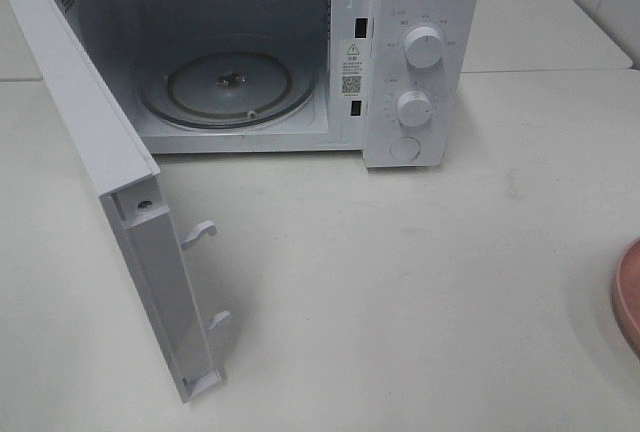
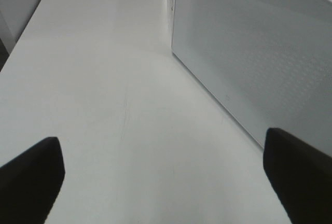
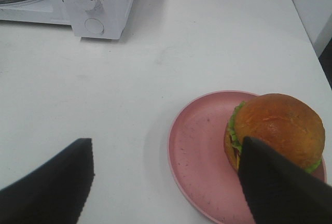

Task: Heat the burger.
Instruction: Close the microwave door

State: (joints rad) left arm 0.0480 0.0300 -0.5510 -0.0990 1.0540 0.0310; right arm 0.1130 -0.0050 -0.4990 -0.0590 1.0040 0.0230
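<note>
we see the white microwave point(image 1: 300, 52) door open. left gripper point(image 2: 163, 175) jaws wide, empty. right gripper point(image 3: 166, 182) jaws wide above the pink round plate point(image 3: 199, 146); one finger possibly touches the golden-brown burger point(image 3: 277, 128).

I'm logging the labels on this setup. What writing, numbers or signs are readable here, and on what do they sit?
No text can be read as words.
Sticker on the microwave door frame: warning triangle and QR code show; its print is too small.
Markings around the upper knob: too small and blurred.
Scale around the lower knob: too small.
Burger, pink plate, table: none.
</note>
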